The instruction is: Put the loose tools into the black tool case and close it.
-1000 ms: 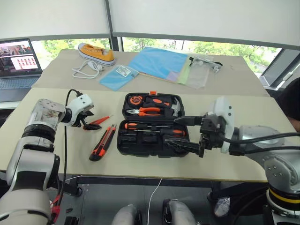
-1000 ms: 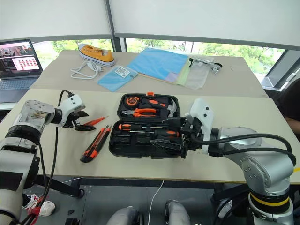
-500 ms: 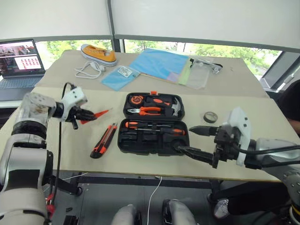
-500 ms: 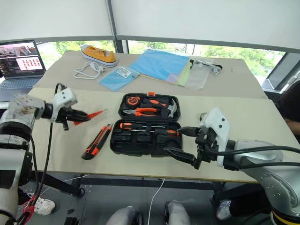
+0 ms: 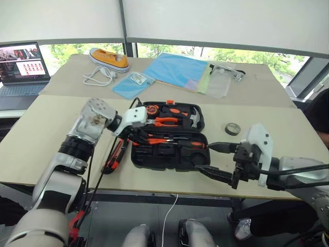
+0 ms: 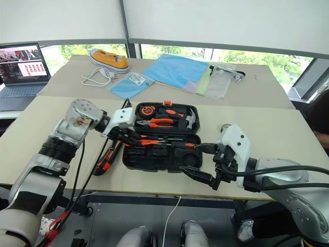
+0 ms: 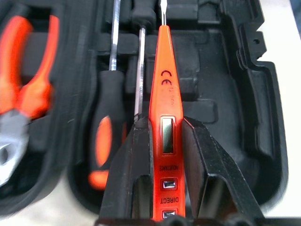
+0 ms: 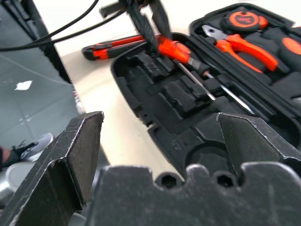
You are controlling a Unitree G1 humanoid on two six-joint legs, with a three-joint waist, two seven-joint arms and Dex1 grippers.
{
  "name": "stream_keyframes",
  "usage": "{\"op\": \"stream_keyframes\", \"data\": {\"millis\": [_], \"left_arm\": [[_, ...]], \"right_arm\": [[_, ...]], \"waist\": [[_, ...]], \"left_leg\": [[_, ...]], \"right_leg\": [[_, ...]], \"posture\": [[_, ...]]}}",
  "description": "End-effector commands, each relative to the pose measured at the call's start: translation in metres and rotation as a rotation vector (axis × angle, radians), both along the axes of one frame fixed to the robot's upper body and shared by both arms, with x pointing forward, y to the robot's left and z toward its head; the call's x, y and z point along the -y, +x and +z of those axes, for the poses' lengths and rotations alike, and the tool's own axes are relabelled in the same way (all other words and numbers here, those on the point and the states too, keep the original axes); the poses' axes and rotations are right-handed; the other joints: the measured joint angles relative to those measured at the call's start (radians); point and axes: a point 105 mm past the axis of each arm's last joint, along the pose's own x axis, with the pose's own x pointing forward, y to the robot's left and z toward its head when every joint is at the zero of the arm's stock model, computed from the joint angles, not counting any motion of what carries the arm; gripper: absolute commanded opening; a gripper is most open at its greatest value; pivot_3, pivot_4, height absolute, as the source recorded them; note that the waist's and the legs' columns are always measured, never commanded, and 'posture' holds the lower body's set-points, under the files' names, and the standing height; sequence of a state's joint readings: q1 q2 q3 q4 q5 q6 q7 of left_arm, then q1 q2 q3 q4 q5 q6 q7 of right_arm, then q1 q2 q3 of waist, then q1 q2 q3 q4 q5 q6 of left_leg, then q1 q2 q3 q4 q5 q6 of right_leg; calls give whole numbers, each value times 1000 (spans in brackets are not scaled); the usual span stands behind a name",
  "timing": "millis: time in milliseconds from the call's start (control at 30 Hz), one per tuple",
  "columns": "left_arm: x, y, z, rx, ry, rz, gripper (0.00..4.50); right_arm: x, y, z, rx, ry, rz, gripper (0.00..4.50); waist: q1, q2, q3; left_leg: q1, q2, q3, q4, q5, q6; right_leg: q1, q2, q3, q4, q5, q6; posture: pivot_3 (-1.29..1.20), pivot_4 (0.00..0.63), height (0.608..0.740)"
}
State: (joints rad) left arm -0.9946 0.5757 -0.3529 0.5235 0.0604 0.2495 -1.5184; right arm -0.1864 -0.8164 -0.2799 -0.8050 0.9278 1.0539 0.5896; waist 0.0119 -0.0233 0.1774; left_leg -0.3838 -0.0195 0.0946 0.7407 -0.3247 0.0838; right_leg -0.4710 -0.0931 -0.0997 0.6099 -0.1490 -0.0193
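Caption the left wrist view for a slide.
Left gripper holds the thin orange screwdriver over the open black tool case.

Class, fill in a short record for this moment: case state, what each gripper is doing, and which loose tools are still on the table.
Case: black tool case open on the table
Left gripper: shut on the thin orange screwdriver, above the case's front half
Right gripper: open, holding nothing, at the case's front right corner
Still out: utility knife left of the case; tape roll to its right
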Motion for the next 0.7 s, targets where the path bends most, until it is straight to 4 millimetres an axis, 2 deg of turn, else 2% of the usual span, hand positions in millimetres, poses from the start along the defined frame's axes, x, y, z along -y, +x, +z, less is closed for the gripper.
{"op": "stream_keyframes", "data": {"millis": [33, 333, 600, 667, 700], "left_arm": [[6, 1, 5, -3, -4, 5, 420], [7, 0, -9, 21, 74, -67, 420], [10, 6, -12, 18, 85, -72, 420], [12, 5, -9, 0, 72, -71, 1425], [12, 5, -8, -5, 67, -72, 1703]], "right_arm": [[-3, -4, 6, 50, 11, 6, 4500], [-1, -2, 2, 64, 28, -34, 4500], [0, -2, 4, 77, 34, -50, 4500], [0, -1, 4, 80, 34, -53, 4500], [-1, -2, 4, 80, 37, -53, 4500]], "waist": [[1, 0, 0], [3, 0, 0], [3, 0, 0], [3, 0, 0], [3, 0, 0]], "left_leg": [[0, 0, 0, 0, 0, 0], [0, 0, 0, 2, -1, 2], [0, 0, 0, 4, -3, 5], [-1, 0, 0, 5, -3, 5], [-1, 0, 0, 5, -3, 5]], "right_leg": [[0, 0, 0, 0, 0, 0], [0, -1, 1, 1, 1, -2], [0, -1, 1, 1, 2, -3], [0, -1, 1, 1, 2, -3], [0, -1, 1, 1, 2, -3]], "posture": [[0, 150, 718], [0, 150, 718], [0, 150, 718], [0, 150, 718], [0, 150, 718]]}}
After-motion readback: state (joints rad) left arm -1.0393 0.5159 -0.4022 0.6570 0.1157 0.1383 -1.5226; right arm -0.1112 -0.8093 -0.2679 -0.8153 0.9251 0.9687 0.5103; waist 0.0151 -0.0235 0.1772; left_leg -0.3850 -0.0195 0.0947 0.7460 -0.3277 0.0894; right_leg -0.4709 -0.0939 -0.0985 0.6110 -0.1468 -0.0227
